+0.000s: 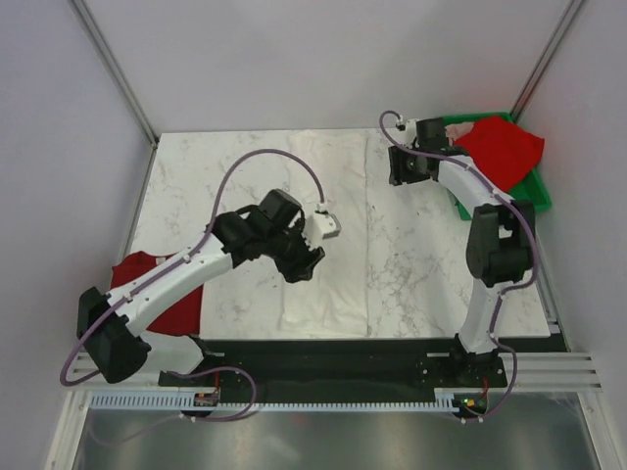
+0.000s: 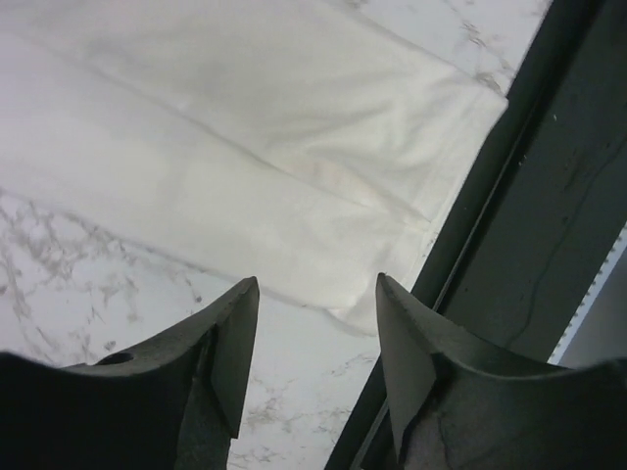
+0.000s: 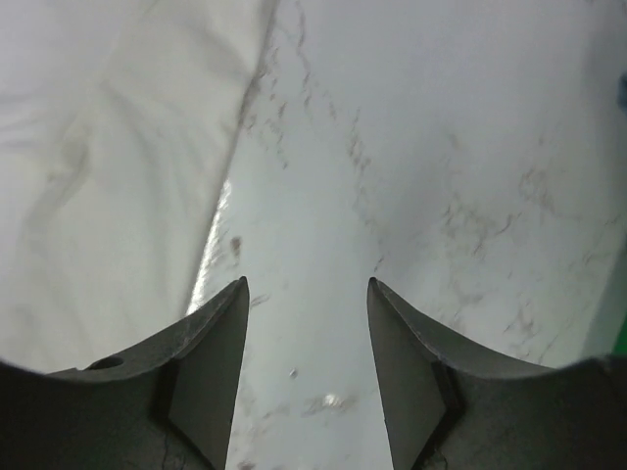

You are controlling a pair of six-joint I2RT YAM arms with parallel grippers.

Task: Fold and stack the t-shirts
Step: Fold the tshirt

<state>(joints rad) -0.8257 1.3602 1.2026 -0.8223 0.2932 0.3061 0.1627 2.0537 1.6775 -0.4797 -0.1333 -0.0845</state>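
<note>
A large white t-shirt (image 1: pixel 328 235) lies flat as a long folded strip down the middle of the marble table. My left gripper (image 1: pixel 306 266) hovers over its near left part; in the left wrist view the gripper (image 2: pixel 315 284) is open and empty, with the shirt's near corner (image 2: pixel 245 147) just beyond the fingertips. My right gripper (image 1: pixel 400 174) is beside the shirt's far right edge. It is also open and empty (image 3: pixel 306 284) over bare marble, the white cloth (image 3: pixel 98 196) to its left. A red t-shirt (image 1: pixel 162 299) lies at the near left under the left arm.
A green bin (image 1: pixel 534 196) at the far right holds another red t-shirt (image 1: pixel 502 147) that spills over its rim. The table's black front edge (image 2: pixel 549 196) runs close to the left gripper. Grey walls enclose the table on three sides.
</note>
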